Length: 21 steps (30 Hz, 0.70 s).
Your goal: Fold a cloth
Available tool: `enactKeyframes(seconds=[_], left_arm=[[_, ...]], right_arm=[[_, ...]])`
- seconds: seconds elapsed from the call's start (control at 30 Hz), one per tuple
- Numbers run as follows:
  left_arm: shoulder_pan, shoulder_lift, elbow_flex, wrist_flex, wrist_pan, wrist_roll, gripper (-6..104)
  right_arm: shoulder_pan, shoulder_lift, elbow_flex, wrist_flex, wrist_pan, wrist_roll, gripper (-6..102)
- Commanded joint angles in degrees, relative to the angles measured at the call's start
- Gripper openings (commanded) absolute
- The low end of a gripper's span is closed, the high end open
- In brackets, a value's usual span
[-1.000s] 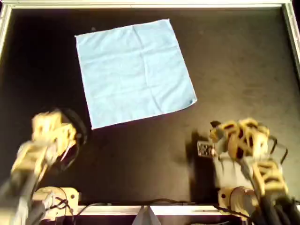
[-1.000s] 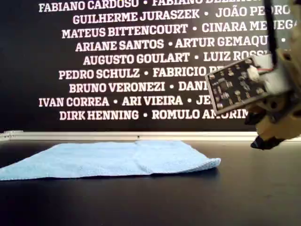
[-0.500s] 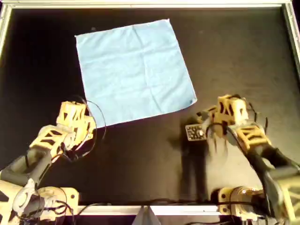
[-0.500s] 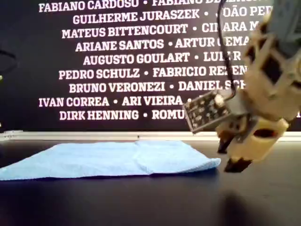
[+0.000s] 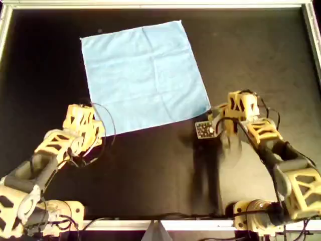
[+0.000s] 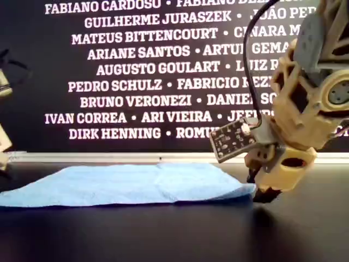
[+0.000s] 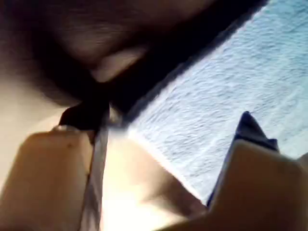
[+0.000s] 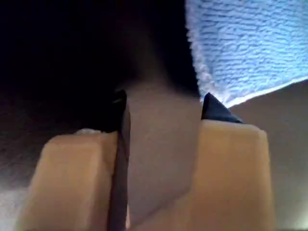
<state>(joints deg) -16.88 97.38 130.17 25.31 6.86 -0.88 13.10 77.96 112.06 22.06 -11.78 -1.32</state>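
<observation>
**Both grippers sitting at the cloth's near corners**

The cloth (image 5: 143, 78) is lying flat, toward 11 o'clock on the table (image 5: 251, 50) in the overhead view. The left gripper (image 5: 83, 123) and the right gripper (image 5: 235, 108) are both hanging spread, empty. Fabric's probably light and floppy (likely slippery); near corners are looking like the spots to pinch.

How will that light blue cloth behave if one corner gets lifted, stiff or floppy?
Probably floppy: the cloth lies thin and flat on the table, with soft crease lines. It looks light, so it would likely drape and trail. Its textured weave, seen in the right wrist view, should resist slipping.
</observation>
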Motion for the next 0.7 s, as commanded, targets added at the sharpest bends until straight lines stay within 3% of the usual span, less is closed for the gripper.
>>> enactKeyframes(seconds=[0.0, 0.67], left_arm=[[-1.58, -0.97, -2.02, -0.79, -0.26, -0.35, 93], [-2.81, -1.41, -2.2, -0.79, -0.18, 0.44, 92]], right_arm=[[0.53, 0.09, -5.36, -3.6, -0.7, -0.26, 62], [3.16, -5.98, -12.83, -3.34, 0.26, -0.35, 62]])
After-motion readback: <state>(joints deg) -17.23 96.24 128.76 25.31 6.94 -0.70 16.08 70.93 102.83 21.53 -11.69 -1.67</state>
